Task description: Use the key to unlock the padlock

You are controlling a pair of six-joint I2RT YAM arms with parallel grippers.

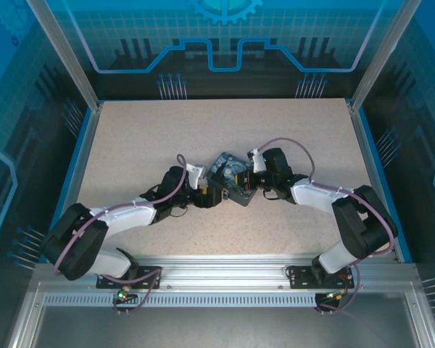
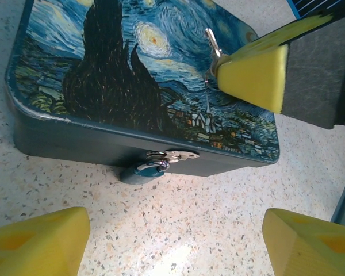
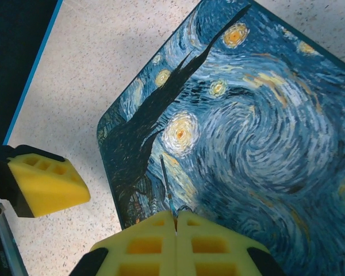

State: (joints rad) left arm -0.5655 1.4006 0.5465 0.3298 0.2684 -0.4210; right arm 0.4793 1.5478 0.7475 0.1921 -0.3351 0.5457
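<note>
The right gripper (image 3: 176, 223) pinches the thin grey key (image 3: 166, 184) between its pressed-together yellow fingers, over the lid of the painted tin (image 2: 121, 75). The small blue padlock (image 2: 149, 169) hangs on the tin's front latch, facing the left gripper (image 2: 175, 244), whose fingers are spread wide.

Left jaws spread wide; right jaws pinching key (image 3: 166, 185).

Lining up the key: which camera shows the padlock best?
Left wrist: the padlock hangs at the front wall of the tin, shackle and body clear. In top external it is too small to tell. Right wrist faces the tin lid, with the key in the right tool.
</note>
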